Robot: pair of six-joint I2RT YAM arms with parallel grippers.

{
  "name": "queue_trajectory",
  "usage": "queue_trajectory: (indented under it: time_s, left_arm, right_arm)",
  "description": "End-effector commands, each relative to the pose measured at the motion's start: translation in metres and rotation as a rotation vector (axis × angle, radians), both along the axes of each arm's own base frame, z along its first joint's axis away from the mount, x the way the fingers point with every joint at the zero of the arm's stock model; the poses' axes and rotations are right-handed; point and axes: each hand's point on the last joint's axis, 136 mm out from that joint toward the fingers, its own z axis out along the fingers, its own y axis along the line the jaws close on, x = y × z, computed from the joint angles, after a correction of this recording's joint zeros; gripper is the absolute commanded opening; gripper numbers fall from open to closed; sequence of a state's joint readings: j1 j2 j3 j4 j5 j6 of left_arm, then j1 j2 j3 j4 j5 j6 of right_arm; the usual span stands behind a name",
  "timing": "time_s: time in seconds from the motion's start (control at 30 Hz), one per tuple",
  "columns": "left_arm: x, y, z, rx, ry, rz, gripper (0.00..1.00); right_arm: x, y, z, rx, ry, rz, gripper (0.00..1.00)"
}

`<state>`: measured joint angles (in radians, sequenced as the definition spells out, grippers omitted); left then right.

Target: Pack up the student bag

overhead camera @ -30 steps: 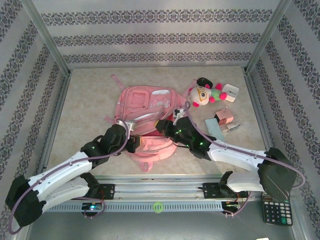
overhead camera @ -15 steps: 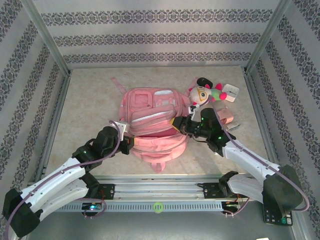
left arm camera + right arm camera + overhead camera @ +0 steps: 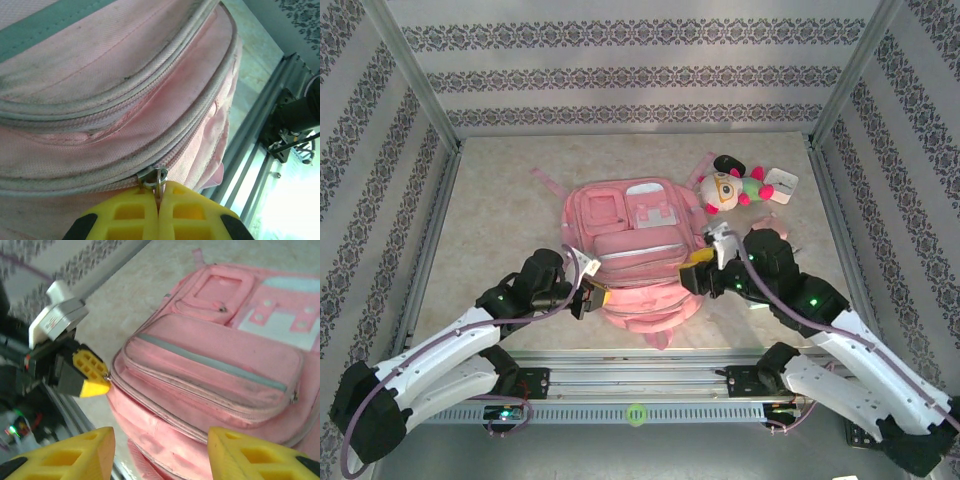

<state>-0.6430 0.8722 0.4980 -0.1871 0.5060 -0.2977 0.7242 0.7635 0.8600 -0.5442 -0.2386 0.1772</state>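
While the student bag [image 3: 630, 240] lies flat on the table [image 3: 490, 200] with its front pockets up, the left gripper [image 3: 158, 192] pinches the zipper pull [image 3: 159, 176] at its near-left edge, jaws tight together. The right gripper [image 3: 698, 272] hovers beside the bag's right side, its 2 fingers spread, holding nothing.

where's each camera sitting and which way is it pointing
top external: above and behind, looking down at the student bag; left arm, right arm show.
left wrist: at the bag's side seam; left pincer shut on a zipper pull.
right wrist: across the bag's front; right pincer open.
shared: right wrist view also catches the left pincer at that zipper.
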Motion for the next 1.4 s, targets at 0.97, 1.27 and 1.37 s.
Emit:
queue_trajectory:
  time_s: [0.97, 1.27, 1.37]
  left_arm:
    - [0.091, 0.115, -0.006, 0.339, -0.084, 0.579, 0.00]
    - [0.150, 0.127, -0.025, 0.364, -0.004, 0.607, 0.06]
    - [0.150, 0.119, -0.021, 0.336, -0.008, 0.571, 0.07]
  right_arm:
    - [-0.012, 0.069, -0.045, -0.310, -0.558, 0.850, 0.00]
    - [-0.004, 0.063, -0.048, -0.321, -0.541, 0.838, 0.00]
    - [0.009, 0.066, -0.046, -0.319, -0.562, 0.805, 0.00]
